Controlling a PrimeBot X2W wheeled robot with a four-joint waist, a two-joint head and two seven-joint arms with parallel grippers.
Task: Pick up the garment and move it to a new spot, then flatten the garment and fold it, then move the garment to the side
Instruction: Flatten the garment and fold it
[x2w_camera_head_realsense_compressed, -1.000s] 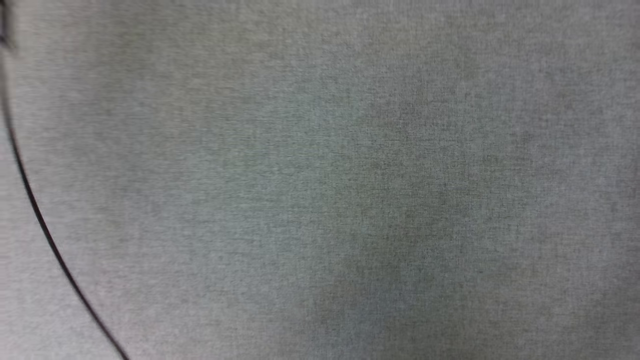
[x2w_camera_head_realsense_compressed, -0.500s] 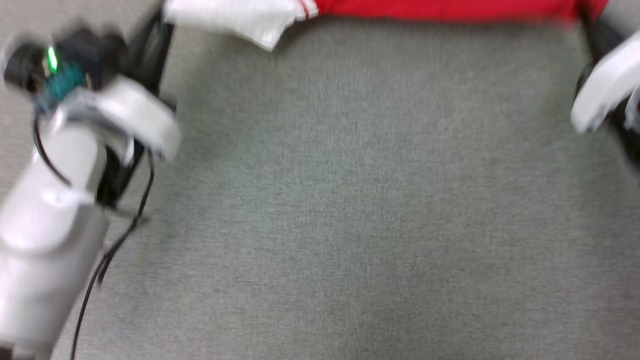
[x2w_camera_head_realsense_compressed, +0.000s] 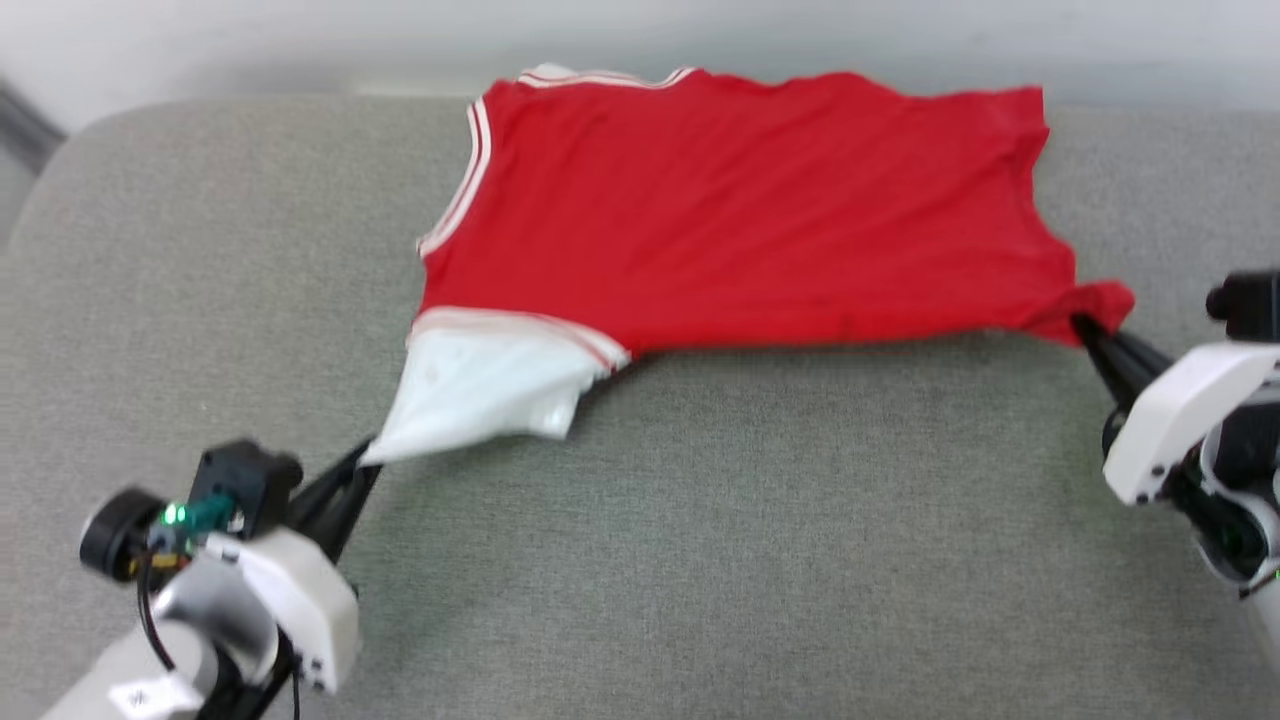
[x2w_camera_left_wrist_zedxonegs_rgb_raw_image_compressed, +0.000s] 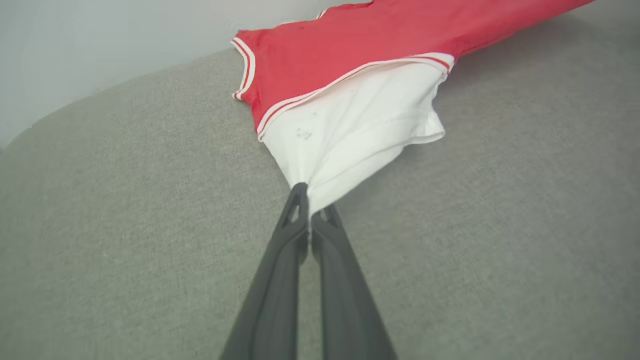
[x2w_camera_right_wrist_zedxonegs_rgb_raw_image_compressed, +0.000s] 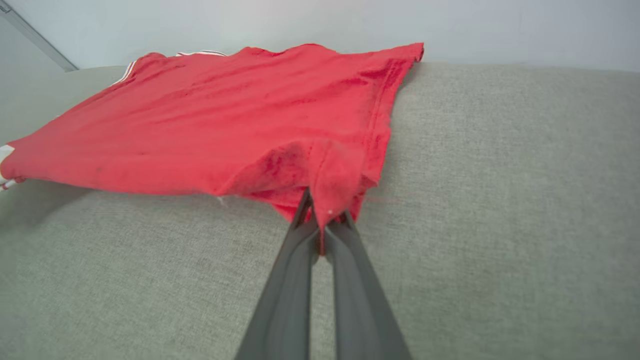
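The garment (x2w_camera_head_realsense_compressed: 740, 210) is a red jersey with a white sleeve and striped trim, spread across the far part of a grey cushioned surface (x2w_camera_head_realsense_compressed: 700, 520). At the lower left, my left gripper (x2w_camera_head_realsense_compressed: 368, 462) is shut on the tip of the white sleeve (x2w_camera_left_wrist_zedxonegs_rgb_raw_image_compressed: 350, 135). My right gripper (x2w_camera_head_realsense_compressed: 1080, 325) at the right is shut on the garment's red bottom corner (x2w_camera_right_wrist_zedxonegs_rgb_raw_image_compressed: 335, 190). The cloth is stretched between the two grips, its near edge slightly lifted. The side facing up is plain red; no letters or number show.
A pale wall (x2w_camera_head_realsense_compressed: 300, 40) runs behind the surface's far edge. The surface's left corner is rounded (x2w_camera_head_realsense_compressed: 60, 160). Bare grey fabric lies between and in front of both grippers.
The head camera has swung up from bare grey fabric, bringing the garment fully and both arms partly into view. The arms themselves moved too.
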